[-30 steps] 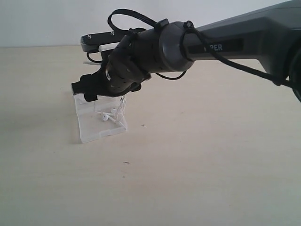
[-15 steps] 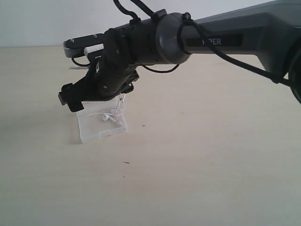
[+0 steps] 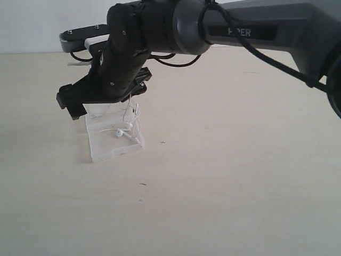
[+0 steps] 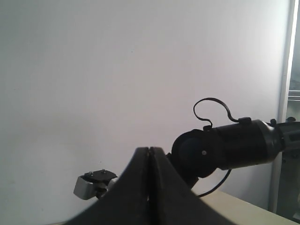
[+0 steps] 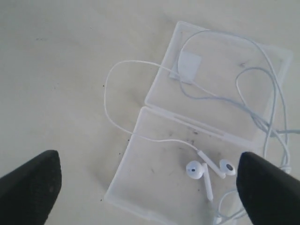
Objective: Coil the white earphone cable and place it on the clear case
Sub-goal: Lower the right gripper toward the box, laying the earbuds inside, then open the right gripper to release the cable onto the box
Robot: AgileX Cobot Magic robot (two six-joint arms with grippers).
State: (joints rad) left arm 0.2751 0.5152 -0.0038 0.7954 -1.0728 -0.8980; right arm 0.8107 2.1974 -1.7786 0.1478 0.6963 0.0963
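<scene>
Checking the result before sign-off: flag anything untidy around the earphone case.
The white earphone cable lies loose, not coiled: one loop spills off the clear case onto the table, and strands bunch over the opposite edge.

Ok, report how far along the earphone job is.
So far: white earphone cable lies loosely bunched, mostly on the open clear case. In hand: nothing; right claw hangs open above it, left claw shut, away. Left: one loop spills onto the table, probably needs tucking in.
</scene>
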